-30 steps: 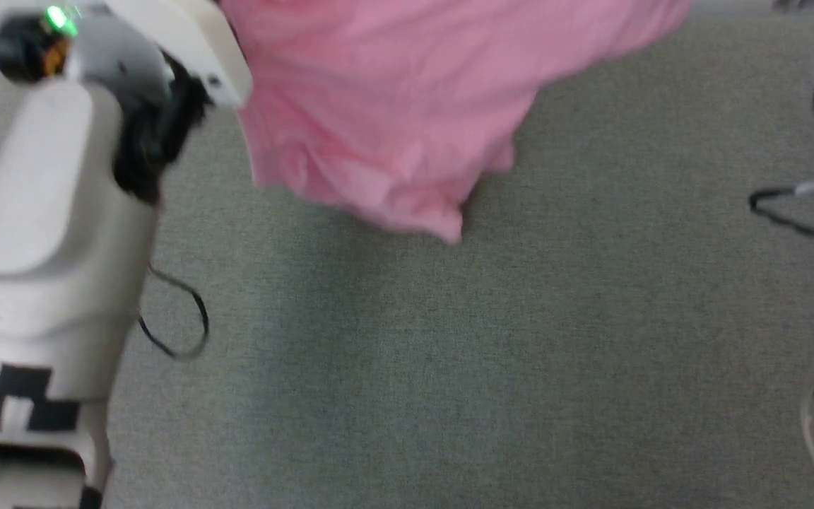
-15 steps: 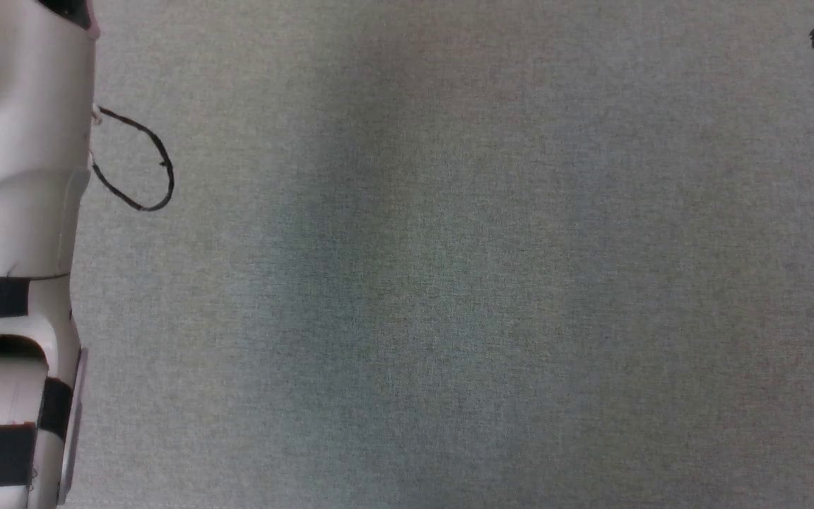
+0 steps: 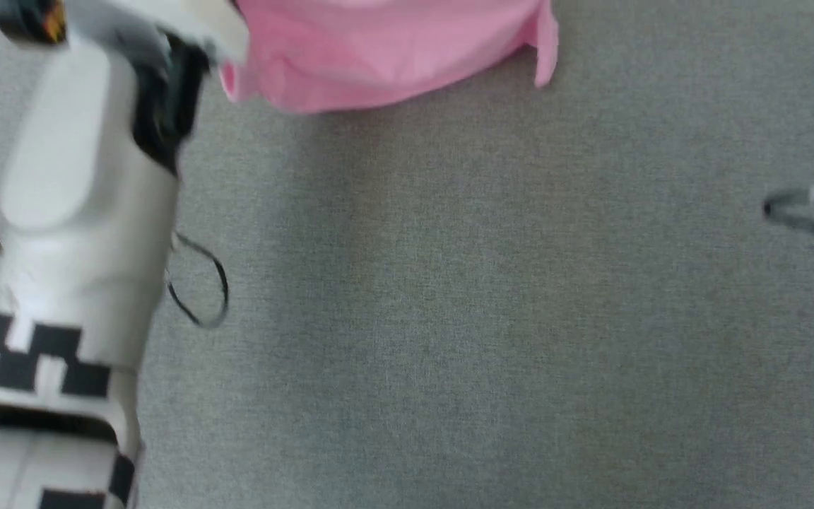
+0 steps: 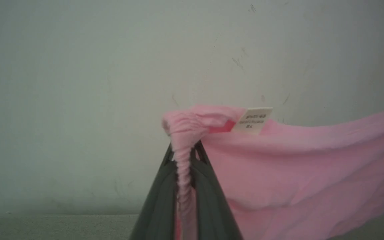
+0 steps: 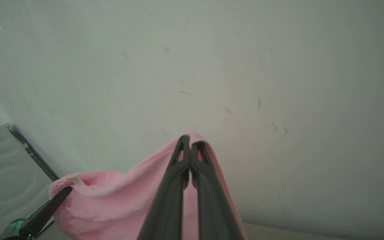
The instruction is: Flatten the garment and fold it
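Movement of the head camera explains much of what differs. A second ago the garment (image 3: 379,49) drooped in a bunched lobe far down that view. Half a second ago the view held the grey surface (image 3: 449,318) and the left forearm (image 3: 75,212) with no cloth. Now the pink cloth is back along the top edge, and its lower border looks shorter and more level. Because the whole picture shifted, I cannot say how far the cloth itself rose. The wrist views give its present state. The left end effector (image 4: 184,150) is clamped narrow on a gathered, rope-like bunch of the edge, just beside the small white label (image 4: 253,119). The right end effector (image 5: 189,143) is pinched nearly closed on another part of the edge, with cloth draped over its tips. Between the two grips the garment hangs as a sagging sheet in front of the pale wall (image 4: 78,83), above the surface. Whether its lowest fold touches the surface cannot be told. My reading is that this is a lift or shake to open the cloth. Flattening is not yet done and folding has not begun. The cloth sags between the grips, so it probably needs a wider spread before it is laid down.
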`<state>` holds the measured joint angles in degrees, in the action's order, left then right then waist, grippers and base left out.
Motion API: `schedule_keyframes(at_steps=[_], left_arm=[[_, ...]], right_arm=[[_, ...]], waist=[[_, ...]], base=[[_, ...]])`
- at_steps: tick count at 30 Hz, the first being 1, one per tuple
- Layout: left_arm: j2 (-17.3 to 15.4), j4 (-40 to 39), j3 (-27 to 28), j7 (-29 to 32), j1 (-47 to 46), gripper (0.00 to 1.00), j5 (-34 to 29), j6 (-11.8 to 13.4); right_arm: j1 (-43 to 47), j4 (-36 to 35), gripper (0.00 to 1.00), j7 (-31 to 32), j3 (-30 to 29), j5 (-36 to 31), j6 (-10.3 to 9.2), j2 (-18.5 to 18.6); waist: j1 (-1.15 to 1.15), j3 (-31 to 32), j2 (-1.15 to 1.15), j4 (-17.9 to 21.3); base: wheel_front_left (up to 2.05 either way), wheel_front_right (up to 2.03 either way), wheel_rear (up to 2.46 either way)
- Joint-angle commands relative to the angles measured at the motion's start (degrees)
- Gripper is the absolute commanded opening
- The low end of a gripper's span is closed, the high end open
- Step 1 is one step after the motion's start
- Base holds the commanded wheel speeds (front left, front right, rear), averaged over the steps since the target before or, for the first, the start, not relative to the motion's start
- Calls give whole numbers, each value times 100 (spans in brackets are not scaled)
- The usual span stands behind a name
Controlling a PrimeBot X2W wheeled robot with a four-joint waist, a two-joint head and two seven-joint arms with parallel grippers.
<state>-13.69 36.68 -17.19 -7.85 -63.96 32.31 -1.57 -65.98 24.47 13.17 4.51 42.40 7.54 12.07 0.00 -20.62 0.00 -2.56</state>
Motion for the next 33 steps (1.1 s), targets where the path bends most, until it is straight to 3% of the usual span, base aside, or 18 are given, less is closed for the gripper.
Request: schedule_keyframes(at_steps=[1, 9, 15, 16, 25, 30, 33], left_arm=[[47, -86, 4, -171, 369, 0, 95, -91], [112, -998, -294, -465, 2532, 0, 164, -163], [106, -1642, -562, -226, 4345, 0, 339, 44], [106, -1642, -562, -226, 4345, 0, 339, 44], [-255, -2208, -374, 299, 6375, 0, 805, 660], [-488, -2716, -144, 658, 7139, 0, 1072, 1039], [-559, -3038, -33, 838, 7404, 0, 1240, 1170]], right_arm=[[480, -285, 0, -14, 30, 194, -5, 137], [3370, -1492, 0, 448, -134, 850, -5, 623], [5447, -1963, 0, 1027, -604, 1197, -5, 426], [5447, -1963, 0, 1027, -604, 1197, -5, 426], [7467, -2671, 0, 2160, -600, 1174, -5, 304], [8293, -2968, 0, 3232, -801, 1021, -5, 414], [8572, -3258, 0, 3894, -1030, 1019, -5, 293]], waist=[[0, 260, 0, 13], [0, 1069, 0, -32], [0, 1553, 0, -93], [0, 1553, 0, -93], [0, 1847, 0, 27], [0, 1875, 0, 15], [0, 1865, 0, -13]], base=[[0, 0, 0], [0, 0, 0], [0, 0, 0], [0, 0, 0], [0, 0, 0], [0, 0, 0], [0, 0, 0]])
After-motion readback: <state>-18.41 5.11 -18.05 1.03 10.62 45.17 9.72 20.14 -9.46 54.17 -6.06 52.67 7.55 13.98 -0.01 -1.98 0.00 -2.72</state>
